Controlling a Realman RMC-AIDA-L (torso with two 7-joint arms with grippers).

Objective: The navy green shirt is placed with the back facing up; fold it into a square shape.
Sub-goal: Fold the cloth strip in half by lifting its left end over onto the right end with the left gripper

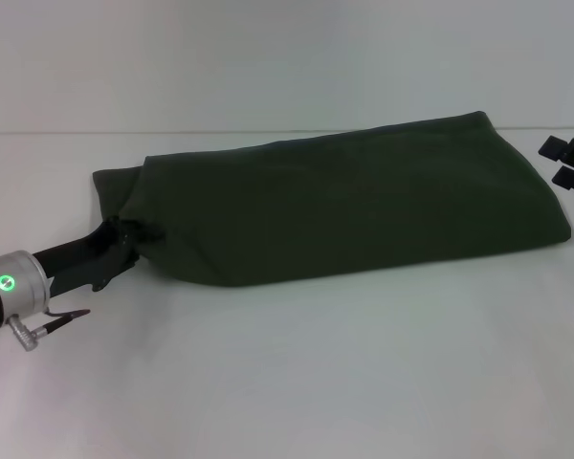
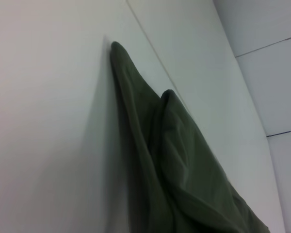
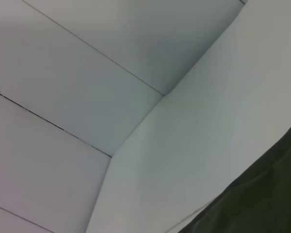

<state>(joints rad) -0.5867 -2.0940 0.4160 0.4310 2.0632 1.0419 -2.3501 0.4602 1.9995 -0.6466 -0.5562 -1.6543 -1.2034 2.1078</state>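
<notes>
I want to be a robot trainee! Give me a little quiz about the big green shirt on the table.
1. True or false: the dark olive-green fabric shirt lies on the white table.
2. Which one meets the shirt's end? A: left gripper. B: right gripper.
3. Fill in: the right gripper's jaws are ___.
Key: 1 true; 2 A; 3 open.
</notes>
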